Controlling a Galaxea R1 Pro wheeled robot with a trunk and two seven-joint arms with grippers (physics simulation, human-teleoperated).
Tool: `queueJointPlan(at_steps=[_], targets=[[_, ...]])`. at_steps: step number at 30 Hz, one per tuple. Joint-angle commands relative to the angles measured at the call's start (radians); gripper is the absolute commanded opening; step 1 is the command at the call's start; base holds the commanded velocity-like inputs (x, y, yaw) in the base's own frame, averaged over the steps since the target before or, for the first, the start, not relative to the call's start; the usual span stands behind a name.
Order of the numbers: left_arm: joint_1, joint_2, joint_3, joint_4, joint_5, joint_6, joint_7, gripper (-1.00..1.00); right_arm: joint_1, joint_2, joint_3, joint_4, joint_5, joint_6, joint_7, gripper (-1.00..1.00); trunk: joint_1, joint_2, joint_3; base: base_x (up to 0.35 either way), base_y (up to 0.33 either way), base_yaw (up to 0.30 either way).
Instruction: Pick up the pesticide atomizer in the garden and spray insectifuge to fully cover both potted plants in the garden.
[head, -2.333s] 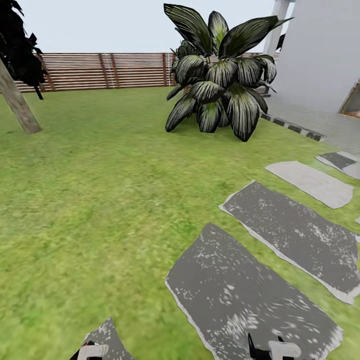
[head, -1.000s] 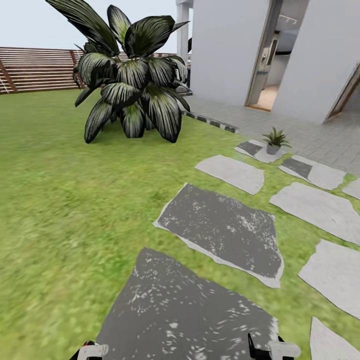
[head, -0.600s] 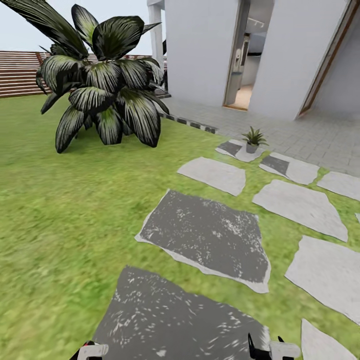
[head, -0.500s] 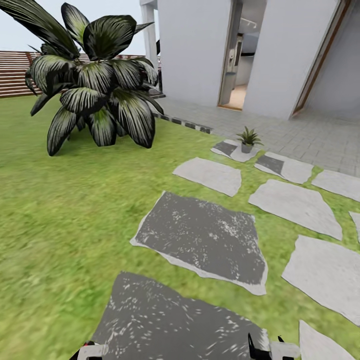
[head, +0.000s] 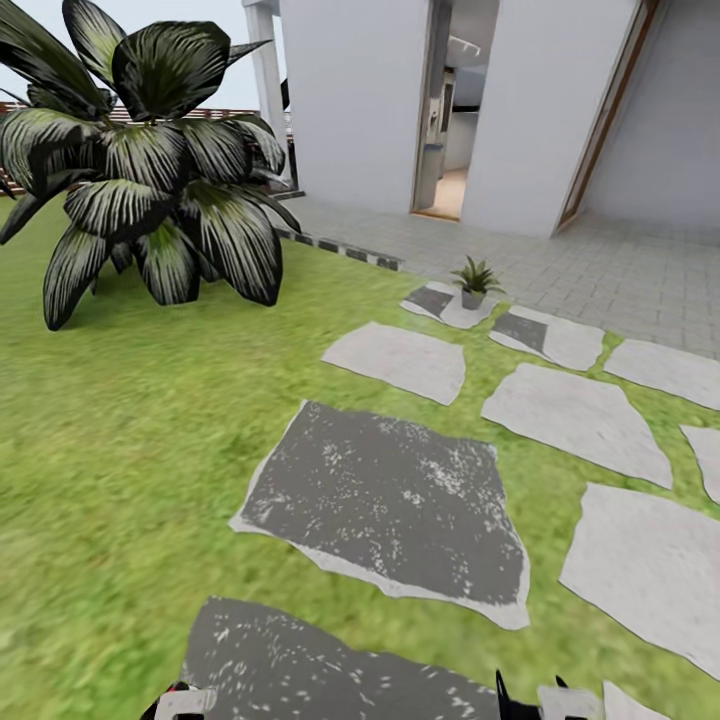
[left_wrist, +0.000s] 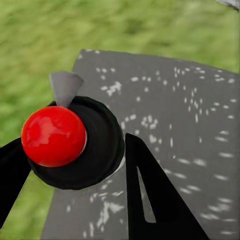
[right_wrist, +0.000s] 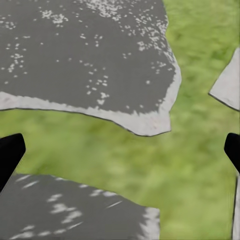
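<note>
Stage: you are on approach, atomizer in left gripper | potted plant (head: 474, 281) far ahead, unsprayed | left gripper (left_wrist: 75, 165) aperture unclear | right gripper (right_wrist: 120, 150) wide apart, empty

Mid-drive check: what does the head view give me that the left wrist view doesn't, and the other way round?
Head view alone: one potted plant in a grey pot on a far stepping stone, the big dark shrub, the white house with an open doorway, and grey paving.

Left wrist view alone: a close look at the left gripper, closed around a black object with a red ball on it.

Both: green lawn and a dark grey speckled stepping stone.
</note>
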Motion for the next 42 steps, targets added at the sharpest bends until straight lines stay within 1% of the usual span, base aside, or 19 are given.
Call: queueJointPlan(at_steps=[1,5,20,33,42], targets=[[-0.001,-0.001,0.005,0.001,-0.01,-0.004,0.001,-1.0,-0.001,0.0,0.0,0.005,0.007,-0.002,-0.006,1.0,0.0,0.0,-0.001,0.338,0.0,-0.002],[-0.001,-0.001,0.005,0.001,-0.01,-0.003,0.001,-1.0,-0.001,0.0,-0.002,0.025,0.007,-0.002,-0.006,1.0,0.0,0.0,-0.001,0.338,0.0,-0.001],[-0.001,-0.001,0.005,0.001,-0.01,-0.004,0.001,-1.0,-0.001,0.0,0.0,0.025,0.005,-0.003,-0.006,1.0,0.0,0.0,-0.001,0.338,0.0,-0.006],[-0.001,-0.001,0.005,0.001,-0.009,-0.005,0.001,-1.0,-0.001,0.0,-0.001,0.028,0.005,-0.002,-0.006,1.0,0.0,0.0,-0.001,0.338,0.0,-0.234],[-0.001,0.0,0.005,0.001,-0.004,-0.005,0.001,-1.0,-0.001,0.001,0.002,0.028,0.002,-0.002,-0.006,1.0,0.0,0.0,-0.001,0.338,0.0,-0.028]])
